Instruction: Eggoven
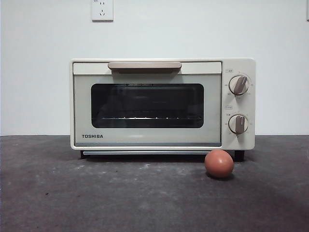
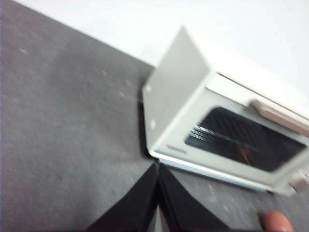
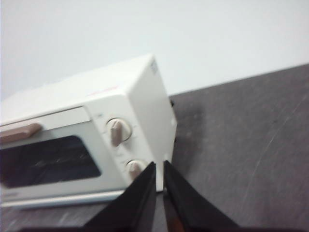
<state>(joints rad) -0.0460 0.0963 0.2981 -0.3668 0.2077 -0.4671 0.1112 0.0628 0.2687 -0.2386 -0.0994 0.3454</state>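
Note:
The cream TOSHIBA toaster oven (image 1: 162, 104) stands in the middle of the dark table, door closed, with a beige handle (image 1: 144, 66) along the top and two knobs (image 1: 238, 104) on its right side. A reddish-brown egg (image 1: 219, 163) lies on the table just in front of the oven's right foot. The left wrist view shows the oven (image 2: 203, 116) and the egg (image 2: 277, 221) at the frame's edge. My left gripper (image 2: 158, 166) is shut and holds nothing, off the oven's left corner. My right gripper (image 3: 160, 165) is shut and holds nothing, off the oven's (image 3: 96, 140) knob side. Neither arm shows in the front view.
The dark grey table (image 1: 96, 193) runs back to a white wall with a power socket (image 1: 102, 9) above the oven. Bare tabletop lies to the oven's left (image 2: 63, 125) and right (image 3: 251, 145).

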